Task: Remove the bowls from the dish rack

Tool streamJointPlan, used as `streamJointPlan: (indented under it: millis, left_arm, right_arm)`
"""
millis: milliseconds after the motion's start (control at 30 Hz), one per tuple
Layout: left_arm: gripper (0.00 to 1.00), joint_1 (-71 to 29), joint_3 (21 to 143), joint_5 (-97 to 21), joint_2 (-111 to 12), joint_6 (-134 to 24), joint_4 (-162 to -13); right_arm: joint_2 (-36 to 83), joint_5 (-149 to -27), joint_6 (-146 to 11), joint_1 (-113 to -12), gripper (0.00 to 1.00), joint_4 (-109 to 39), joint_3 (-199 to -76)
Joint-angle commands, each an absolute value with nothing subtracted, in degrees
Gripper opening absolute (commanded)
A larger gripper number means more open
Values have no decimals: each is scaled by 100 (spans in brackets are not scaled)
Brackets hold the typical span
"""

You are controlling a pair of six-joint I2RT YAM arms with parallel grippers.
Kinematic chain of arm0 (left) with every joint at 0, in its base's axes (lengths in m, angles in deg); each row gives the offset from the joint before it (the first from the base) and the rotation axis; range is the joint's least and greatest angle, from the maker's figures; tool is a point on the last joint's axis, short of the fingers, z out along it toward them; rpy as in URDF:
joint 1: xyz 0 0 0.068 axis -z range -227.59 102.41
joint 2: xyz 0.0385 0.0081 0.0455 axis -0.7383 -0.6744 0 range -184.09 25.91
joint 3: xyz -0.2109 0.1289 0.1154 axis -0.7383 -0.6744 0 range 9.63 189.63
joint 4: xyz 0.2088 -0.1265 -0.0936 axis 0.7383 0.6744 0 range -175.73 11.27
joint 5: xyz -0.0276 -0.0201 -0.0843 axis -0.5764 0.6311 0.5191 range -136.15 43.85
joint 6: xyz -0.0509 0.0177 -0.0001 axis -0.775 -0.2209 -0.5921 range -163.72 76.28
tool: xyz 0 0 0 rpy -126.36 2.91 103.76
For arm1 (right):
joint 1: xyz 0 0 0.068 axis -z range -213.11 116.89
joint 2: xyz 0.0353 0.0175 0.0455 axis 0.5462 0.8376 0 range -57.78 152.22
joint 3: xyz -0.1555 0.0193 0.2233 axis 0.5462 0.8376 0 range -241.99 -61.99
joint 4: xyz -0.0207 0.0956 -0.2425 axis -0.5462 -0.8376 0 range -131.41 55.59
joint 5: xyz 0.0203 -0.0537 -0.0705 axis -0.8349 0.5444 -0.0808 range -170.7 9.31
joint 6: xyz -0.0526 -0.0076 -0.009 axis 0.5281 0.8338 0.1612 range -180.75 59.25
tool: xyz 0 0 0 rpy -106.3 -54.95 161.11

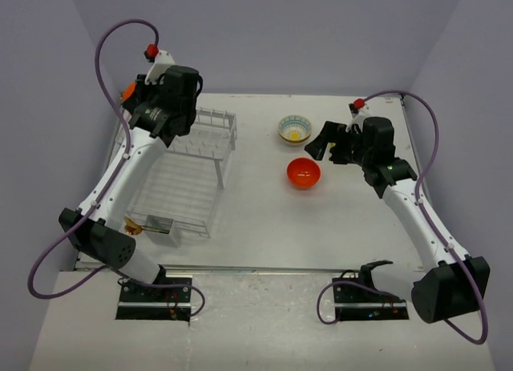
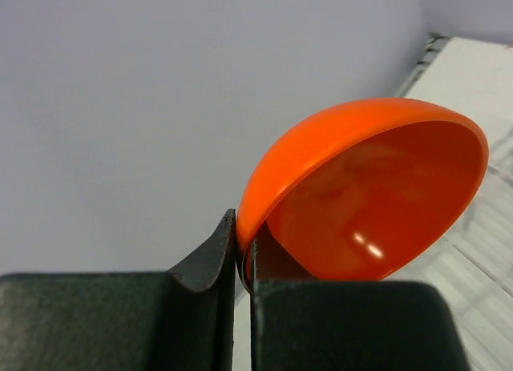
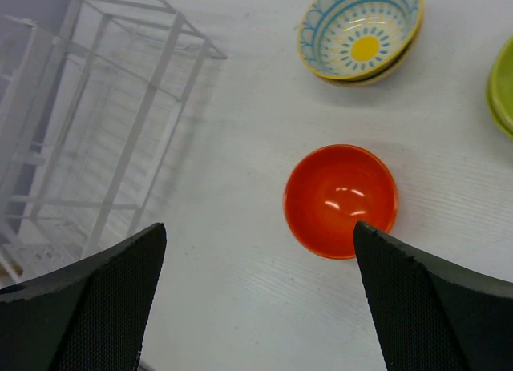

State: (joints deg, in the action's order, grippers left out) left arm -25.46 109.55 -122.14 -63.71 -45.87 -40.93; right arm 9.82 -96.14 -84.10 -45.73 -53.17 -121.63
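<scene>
On my left wrist camera the left gripper (image 2: 244, 244) is pinched tight on the rim of a glossy orange bowl (image 2: 377, 187), which is tilted on edge with its hollow facing the lens. From above I see that arm raised over the far left corner of the dish rack (image 1: 186, 167), with a sliver of orange showing just beyond the wrist. The right gripper (image 3: 258, 231) hangs with its fingers spread wide, holding nothing. It is above a second orange bowl (image 3: 341, 201) that sits upright on the table (image 1: 256, 219), to the right of the rack. The patterned bowl (image 3: 361, 34) with the yellow centre stands near it, farther from me. A lime-green bowl (image 3: 503, 86) shows at the right edge of the right wrist view.
</scene>
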Motion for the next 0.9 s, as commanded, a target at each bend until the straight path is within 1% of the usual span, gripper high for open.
streamJointPlan:
  millis: [0, 33, 67, 133, 167, 233, 267, 367, 433, 500, 533, 567, 600, 667, 700, 733, 800, 833, 867]
  left_arm:
    - [0, -1984, 11185, -12212, -5645, -4985, -4364]
    - [0, -1929, 11359, -11287, -5575, -5283, -3937]
    - [0, -1912, 11439, -10686, -5504, -5834, -3811]
    - [0, -1876, 11284, -9578, -5189, -6146, -3879]
    - [0, -1720, 11056, -8363, -4900, -6435, -4358]
    - [0, -1640, 10948, -7843, -4862, -6559, -4529]
    - [0, -1447, 10948, -7684, -4888, -6647, -4556]
    - [0, -999, 10860, -7104, -5020, -6797, -4880]
    - [0, -840, 10790, -6692, -5134, -6859, -5126]
    - [0, -576, 10798, -6532, -5345, -6929, -5233]
    - [0, -515, 10816, -6409, -5476, -6964, -5311]
    - [0, -357, 10825, -6373, -5529, -6973, -5364]
    - [0, -277, 10833, -6373, -5565, -6982, -5417]
    - [0, -111, 10842, -6382, -5679, -6991, -5461]
    - [0, -66, 10860, -6382, -5714, -6991, -5479]
    - [0, -31, 10877, -6347, -5767, -6991, -5505]
    - [0, 40, 10886, -6303, -5811, -7000, -5532]
    - [0, 49, 10886, -6311, -5837, -7009, -5541]
    - [0, 66, 10878, -6338, -5838, -7009, -5541]
  right_arm:
    - [639, -10817, -8903, -4576, 99, -4585, -12010]
    - [586, -11134, -9053, -4585, 99, -4105, -11887]
    - [464, -11267, -9246, -4629, 99, -3883, -11834]
    - [322, -10105, -9214, -5259, 99, -4063, -12103]
    - [339, -9247, -8908, -5932, 99, -4378, -12506]
    - [366, -9247, -8940, -6043, 99, -4478, -12816]
    - [383, -9204, -9045, -6236, 99, -4469, -13000]
    - [410, -8283, -8924, -6623, 99, -4627, -13335]
    - [637, -7652, -8616, -6948, 99, -4986, -13827]
    - [1040, -7298, -8257, -7159, 99, -5503, -14370]
    - [1173, -6800, -8159, -7221, 99, -5672, -14530]
    - [1296, -6604, -7993, -7283, 99, -5960, -14749]
    - [1445, -6436, -7921, -7292, 97, -6042, -14795]
    - [1491, -6103, -7868, -7310, 88, -6095, -14752]
    - [1473, -6075, -7851, -7310, 80, -6034, -14621]
    - [1473, -6066, -7850, -7310, 61, -6008, -14567]
    - [1491, -5987, -7859, -7319, 38, -6059, -14497]
    - [1500, -5926, -7868, -7319, 23, -6086, -14488]
    - [1491, -5786, -7894, -7353, 1, -6121, -14479]
